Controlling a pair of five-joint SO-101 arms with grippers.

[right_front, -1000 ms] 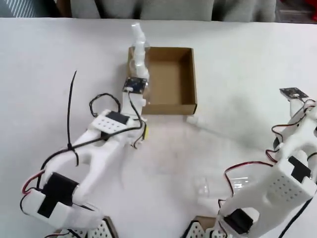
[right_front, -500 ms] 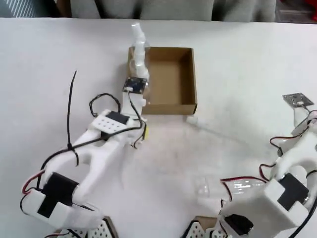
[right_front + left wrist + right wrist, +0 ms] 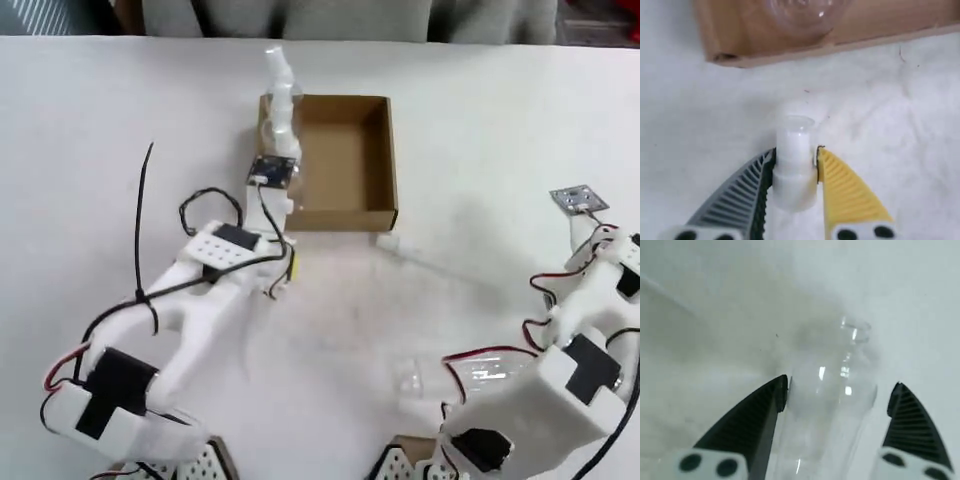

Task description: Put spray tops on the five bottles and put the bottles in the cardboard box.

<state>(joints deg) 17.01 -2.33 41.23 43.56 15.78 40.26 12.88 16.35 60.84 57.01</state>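
Left gripper (image 3: 795, 152) pinches a white spray top (image 3: 795, 167) between its grey and yellow fingers (image 3: 845, 195). The top stands upright over the white table (image 3: 480, 120), just in front of the cardboard box (image 3: 345, 218) and near one of its corners. Whether a bottle sits under the top cannot be made out.

In the left wrist view a rounded clear shape (image 3: 802, 12) shows inside the box, just behind its near wall. Seen from above, a capped bottle (image 3: 281, 100), clear with a white top, stands upright at the box's left wall. Whether it is inside or just outside cannot be told. The left arm (image 3: 200, 290) runs from the table's near-left side up to that wall.

Right gripper (image 3: 840, 387) has its two black fingers (image 3: 755, 415) spread wide, one on each side of an uncapped bottle (image 3: 832, 405). One finger sits close against the bottle's side and the other stands clear of it. The bottle's open mouth points away from the gripper. From above, another bottle lies on its side near the table's near edge, well apart from the box. Its mouth faces the left arm, and its rear part lies under the right arm (image 3: 560, 390), with a red wire arching over it.

A loose top (image 3: 388, 241) lies on the table just in front of the box's near-right corner. Its thin tube trails toward the right arm.
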